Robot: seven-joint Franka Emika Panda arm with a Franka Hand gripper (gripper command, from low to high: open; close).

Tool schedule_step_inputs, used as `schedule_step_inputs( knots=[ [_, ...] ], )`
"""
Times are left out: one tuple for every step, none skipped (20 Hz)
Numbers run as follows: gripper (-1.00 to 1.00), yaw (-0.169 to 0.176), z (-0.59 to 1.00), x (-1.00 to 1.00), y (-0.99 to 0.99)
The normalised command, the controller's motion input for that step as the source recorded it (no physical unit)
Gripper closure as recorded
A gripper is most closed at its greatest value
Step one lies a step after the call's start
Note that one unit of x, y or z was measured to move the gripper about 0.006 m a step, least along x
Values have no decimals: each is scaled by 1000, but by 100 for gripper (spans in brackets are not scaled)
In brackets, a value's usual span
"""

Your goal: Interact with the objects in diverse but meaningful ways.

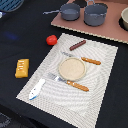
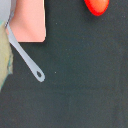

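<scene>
Scanning both views, I find no gripper visible, so its state is unknown. Red tomato point(image 1: 51, 39) and ridged block point(image 1: 22, 68) sit off the placemat point(image 1: 102, 95); sausage stick point(image 1: 77, 45) and white-and-blue piece point(image 1: 36, 89) lie on it.

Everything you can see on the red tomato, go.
The red tomato is a small, round, glossy toy, plastic by the look, uniformly red with a faint highlight; no stem or leaf is discernible. It rests on the black tablecloth, just off the far corner of the striped placemat, apart from the dark sausage stick and the orange-yellow block. Nothing else touches it. The wrist view shows it cut off at the frame edge. The gripper is not in view.
</scene>
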Motion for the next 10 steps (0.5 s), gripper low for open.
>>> schedule_step_inputs(
  knots=[
    [-100, 0, -477, 483, -377],
    [-100, 0, -477, 483, -377],
    [-100, 0, -509, 494, -294],
    [-100, 0, -563, 460, -263],
    [-100, 0, -623, 346, -363],
    [-100, 0, -623, 334, -337],
    [-100, 0, -560, 329, -323],
    [-100, 0, -443, 231, -340],
    [-100, 0, -397, 189, -323],
    [-100, 0, -383, 180, -320]
  ],
)
